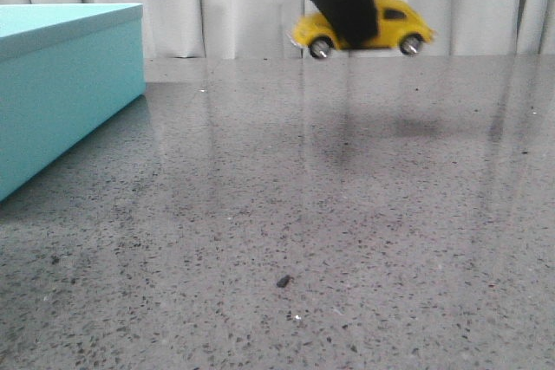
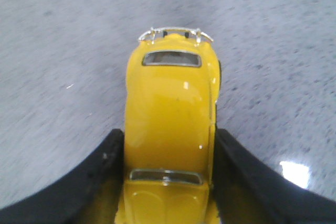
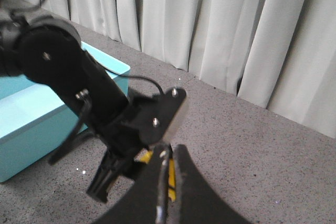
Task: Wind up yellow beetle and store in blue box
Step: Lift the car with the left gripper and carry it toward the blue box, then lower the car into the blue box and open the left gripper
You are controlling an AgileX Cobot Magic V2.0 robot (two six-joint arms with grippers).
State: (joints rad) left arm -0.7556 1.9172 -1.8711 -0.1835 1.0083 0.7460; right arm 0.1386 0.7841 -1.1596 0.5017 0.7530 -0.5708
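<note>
The yellow beetle (image 1: 399, 28) hangs well above the table at the back middle, side-on in the front view. My left gripper (image 1: 342, 15) comes down from above and is shut on it. In the left wrist view its black fingers (image 2: 105, 171) press both flanks of the beetle (image 2: 168, 98), seen from above the roof. The blue box (image 1: 61, 84) stands at the left with no lid on. In the right wrist view my right gripper (image 3: 169, 182) has its jaws nearly together just in front of the left gripper (image 3: 113, 171). A sliver of the beetle (image 3: 171, 184) shows through the slit.
The table (image 1: 347, 214) is grey speckled stone. White curtains (image 1: 217, 6) hang close behind it. A small dark speck (image 1: 284, 281) lies near the front middle. The box (image 3: 31, 114) sits to the left of both arms.
</note>
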